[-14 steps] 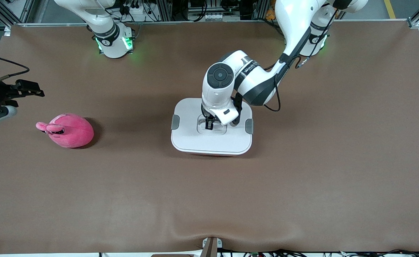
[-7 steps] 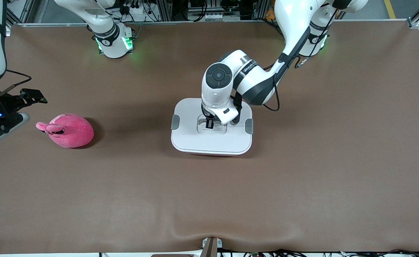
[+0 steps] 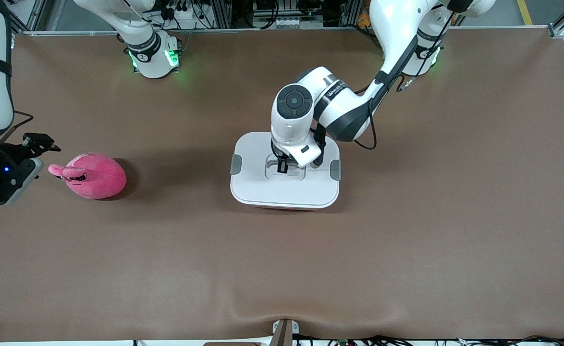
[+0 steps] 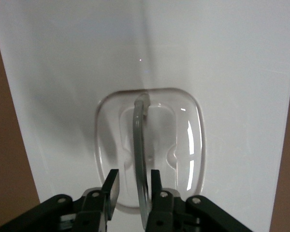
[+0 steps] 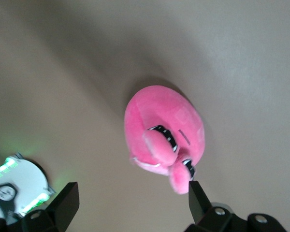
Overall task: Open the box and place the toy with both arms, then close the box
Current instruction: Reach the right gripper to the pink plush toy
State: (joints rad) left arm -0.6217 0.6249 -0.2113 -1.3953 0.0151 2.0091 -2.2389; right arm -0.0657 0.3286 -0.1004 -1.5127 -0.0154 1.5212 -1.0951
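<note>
The left gripper point(image 4: 135, 186) had narrowed around the handle point(image 4: 140, 159) of the still-lidded box point(image 3: 284, 192) mid-bench. The right gripper point(image 5: 130, 205), wide open and empty, had descended beside the toy point(image 3: 94, 175) near the bench's right-arm end: both grasps imminent.

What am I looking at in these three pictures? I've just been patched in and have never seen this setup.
Two white robot arms work at a brown table. The wide picture is from a high camera facing them; each of the other two comes from a camera on one arm's wrist.

Mid-table stands the box, its white lid on, pink showing only at its lower edge. The left gripper is down in the lid's recess; in its wrist view the fingers straddle the upright grey handle, with a small gap visible on either side, so no firm grip is visible.

Toward the right arm's end of the table lies the pink plush toy. The right gripper is beside it, open and empty; its wrist view looks down on the toy.
</note>
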